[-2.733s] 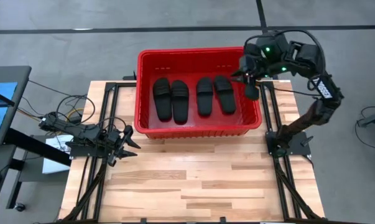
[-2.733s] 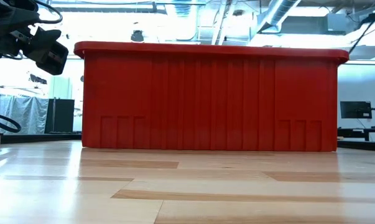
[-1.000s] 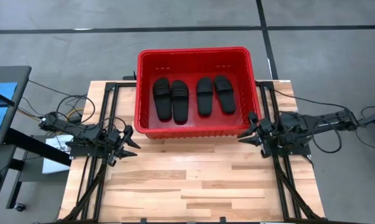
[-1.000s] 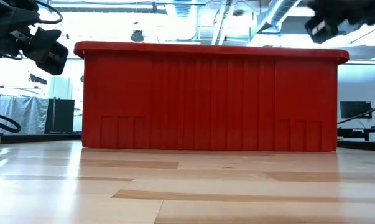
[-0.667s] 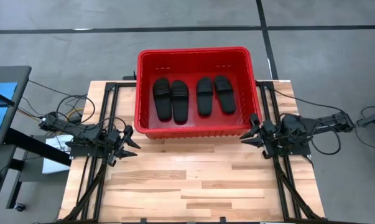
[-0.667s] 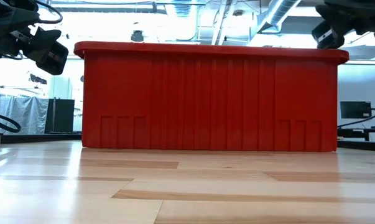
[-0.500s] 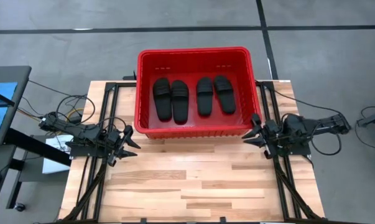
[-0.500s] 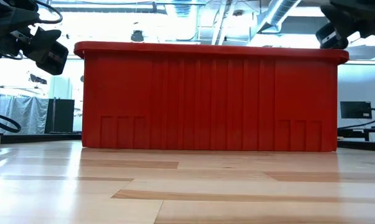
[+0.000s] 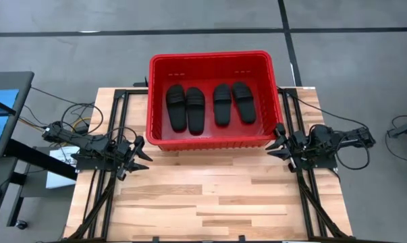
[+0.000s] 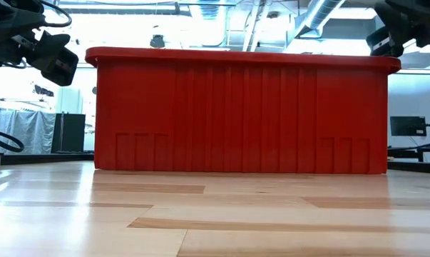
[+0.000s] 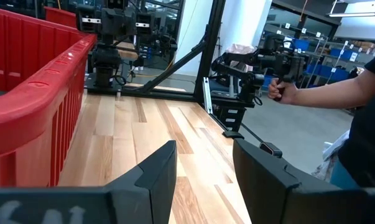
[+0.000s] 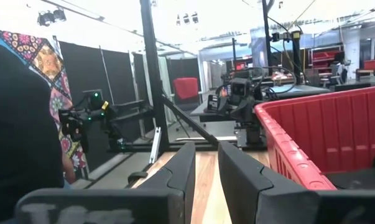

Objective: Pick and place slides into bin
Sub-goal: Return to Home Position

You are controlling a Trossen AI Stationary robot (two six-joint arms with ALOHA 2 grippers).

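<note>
Several black slides (image 9: 210, 104) lie side by side, soles down, on the floor of the red bin (image 9: 210, 55), which stands on the far half of the wooden table (image 9: 203, 196). The low view shows only the bin's near wall (image 10: 236, 114). My left gripper (image 9: 144, 154) hovers open off the bin's near left corner, pointing level; its wrist view shows its fingers (image 11: 203, 180) apart with nothing between them. My right gripper (image 9: 273, 140) is open beside the bin's near right corner, and its fingers (image 12: 207, 174) are also bare.
Black frame rails (image 9: 115, 135) run along the table's left and right sides under the arms. A person's hand (image 11: 280, 90) grips a device beyond the table, and a patterned cloth (image 12: 25, 93) shows in the right wrist view. Bare wood lies in front of the bin.
My right arm has folded back toward the table's right edge and sunk well down, bringing its open gripper from above the bin's right side to beside the bin's near right corner. The slides and the bin have not moved.
</note>
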